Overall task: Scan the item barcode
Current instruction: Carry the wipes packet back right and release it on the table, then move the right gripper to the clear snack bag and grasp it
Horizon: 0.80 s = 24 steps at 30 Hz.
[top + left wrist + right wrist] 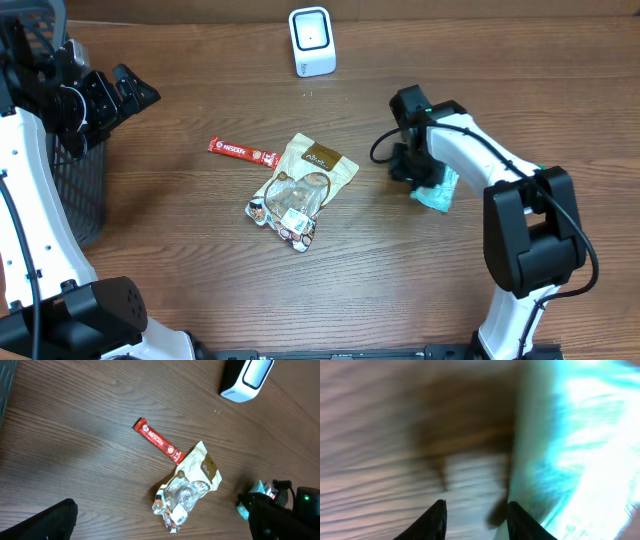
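Overhead view: a glossy, crinkly teal packet point(443, 190) lies flat on the woodgrain table point(200, 280), center-right of frame, touching the right gripper point(420, 180). Can't tell if its 2 fingers are clamping it, the wrist shot's blurry.

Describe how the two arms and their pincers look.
Both arms are smooth white shells joined by bulky black joint housings. The right arm has a thin black cable looping out beside its wrist and a small green light on the black housing there. The left arm has the same build. The left pincer and right pincer each have two dark, tapering fingers. No markings are legible.
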Each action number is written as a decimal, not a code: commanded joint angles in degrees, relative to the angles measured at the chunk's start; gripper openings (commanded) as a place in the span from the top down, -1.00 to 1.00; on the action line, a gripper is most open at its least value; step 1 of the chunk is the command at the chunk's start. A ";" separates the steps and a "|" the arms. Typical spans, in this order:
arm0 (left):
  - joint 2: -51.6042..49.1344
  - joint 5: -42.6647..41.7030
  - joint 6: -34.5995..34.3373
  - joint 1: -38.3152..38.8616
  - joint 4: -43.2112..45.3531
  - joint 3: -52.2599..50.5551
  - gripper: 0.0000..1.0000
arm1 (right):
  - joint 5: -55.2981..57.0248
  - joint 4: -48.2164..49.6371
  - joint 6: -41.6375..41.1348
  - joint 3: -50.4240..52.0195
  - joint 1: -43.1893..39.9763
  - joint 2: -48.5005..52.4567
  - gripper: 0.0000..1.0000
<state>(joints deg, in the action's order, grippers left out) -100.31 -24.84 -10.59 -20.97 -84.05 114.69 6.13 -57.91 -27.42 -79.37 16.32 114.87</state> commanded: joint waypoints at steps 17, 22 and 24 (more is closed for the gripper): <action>-0.07 -0.02 -0.35 0.37 0.09 -0.11 -1.00 | -21.75 -2.89 1.97 0.13 -4.09 -8.13 0.06; -0.07 -0.02 -0.35 0.37 0.07 -0.11 -1.00 | -31.74 -2.84 2.38 0.13 -2.47 -8.81 0.04; -0.07 -0.02 -0.37 0.37 0.09 -0.11 -0.99 | -31.71 -2.51 2.62 0.13 -1.53 -9.14 0.06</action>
<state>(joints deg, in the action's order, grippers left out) -100.31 -24.82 -10.59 -20.97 -84.05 114.69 -19.68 -60.84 -25.67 -79.37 13.28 107.07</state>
